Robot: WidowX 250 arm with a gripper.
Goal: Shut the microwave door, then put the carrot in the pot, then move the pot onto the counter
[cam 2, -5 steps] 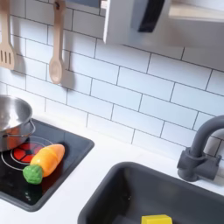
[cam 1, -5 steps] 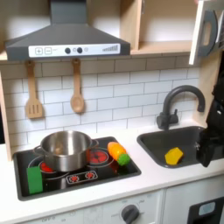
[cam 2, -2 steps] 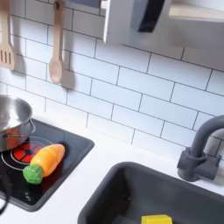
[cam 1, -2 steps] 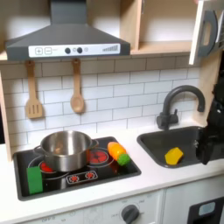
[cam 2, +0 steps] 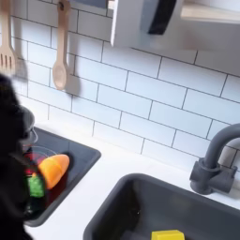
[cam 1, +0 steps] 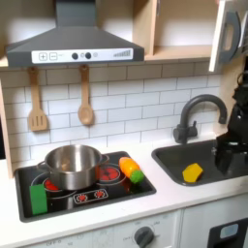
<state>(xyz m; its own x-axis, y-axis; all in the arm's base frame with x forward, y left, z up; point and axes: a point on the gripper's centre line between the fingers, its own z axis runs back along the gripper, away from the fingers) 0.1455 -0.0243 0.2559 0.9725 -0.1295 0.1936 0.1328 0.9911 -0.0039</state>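
The carrot [cam 1: 130, 170] lies on the hob [cam 1: 87, 194], just right of the pot [cam 1: 71, 165] in the first exterior view. The microwave door [cam 1: 230, 34] hangs ajar at the upper right. The gripper [cam 1: 229, 155] (jaws unclear) hovers over the sink [cam 1: 179, 165], near 1 yellow wedge [cam 1: 193, 172].

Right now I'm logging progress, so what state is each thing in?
Microwave door: open, swung outward.
Pot: upright on the hob, empty as far as visible.
Carrot: lying on the hob beside the pot.
Gripper: over the sink, jaws unclear.
Yellow wedge: in the sink.
Green block: on the hob.
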